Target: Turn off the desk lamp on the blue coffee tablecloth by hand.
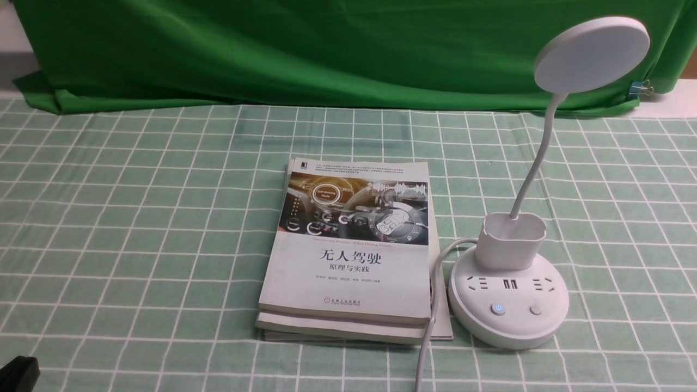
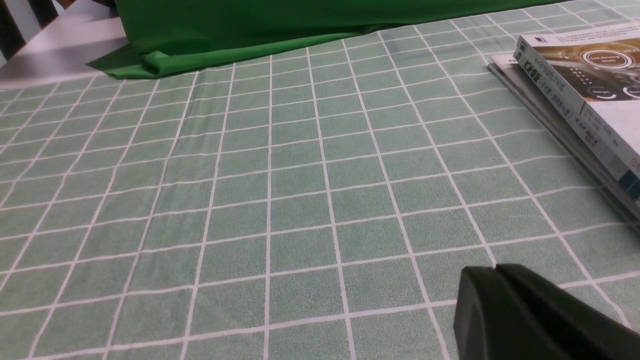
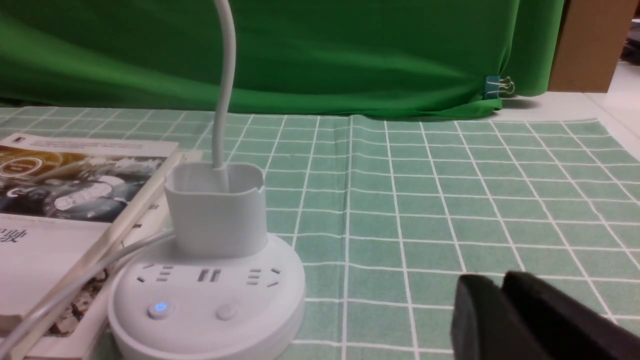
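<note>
The desk lamp (image 1: 509, 283) stands on the right half of the blue coffee tablecloth (image 1: 136, 228), toward the near edge, just to the right of a stack of books (image 1: 351, 250). Its long axis runs upward: the thin neck (image 1: 533, 163) rises from the cup holder (image 1: 512, 239) at the far side of the round base and bends up and to the right, carrying the disc head (image 1: 592, 54) high over the far right of the cloth, in front of the green backdrop (image 1: 326, 49). The flat face of the disc is tilted toward the near side. The base turns its sockets and two buttons toward the near edge; the left button (image 1: 497, 309) shows a small blue glow, and the right button (image 1: 536, 310) is plain white. A white cord (image 1: 430, 326) leaves the left side of the base and runs along the books' right edge off the near edge. In the right wrist view the right gripper (image 3: 500, 285) shows as two black fingers slightly apart, holding nothing, near the base (image 3: 207, 295) but apart from it, on its right. The left gripper (image 2: 495, 270) is closed and empty over bare cloth, well to the left of the books (image 2: 575, 85); only a black corner of it (image 1: 19, 373) shows at the near left in the front view. A blue binder clip (image 1: 640, 87) holds the backdrop's right edge.
</note>
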